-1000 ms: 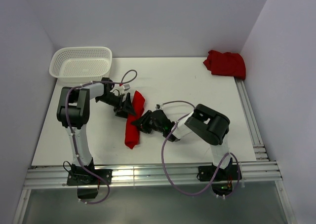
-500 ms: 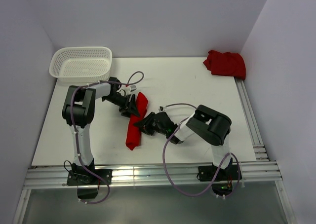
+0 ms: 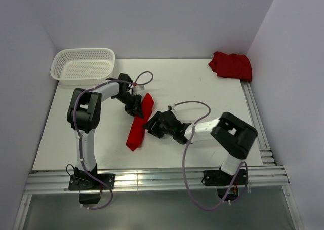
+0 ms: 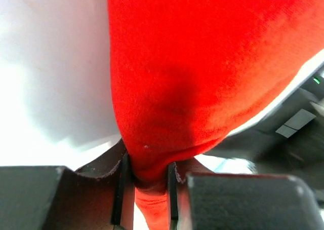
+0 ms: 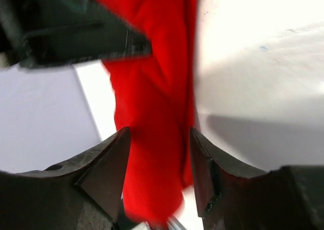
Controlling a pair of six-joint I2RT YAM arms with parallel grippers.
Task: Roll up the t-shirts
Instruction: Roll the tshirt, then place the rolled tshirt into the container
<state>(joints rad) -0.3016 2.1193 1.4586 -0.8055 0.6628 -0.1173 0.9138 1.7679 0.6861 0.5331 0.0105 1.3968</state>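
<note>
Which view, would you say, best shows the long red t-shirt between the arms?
Top view: the t-shirt shows at full length. Left wrist shows only cloth pinched in the left gripper; right wrist, a stretch inside the open right gripper.

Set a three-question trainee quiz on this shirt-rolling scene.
1. True or false: the basket holds a shirt.
2. Where is the crumpled shirt? A) beside the basket B) far right corner C) near left corner
3. What does the left gripper pinch?
Key: 1 false; 2 B; 3 the long shirt.
</note>
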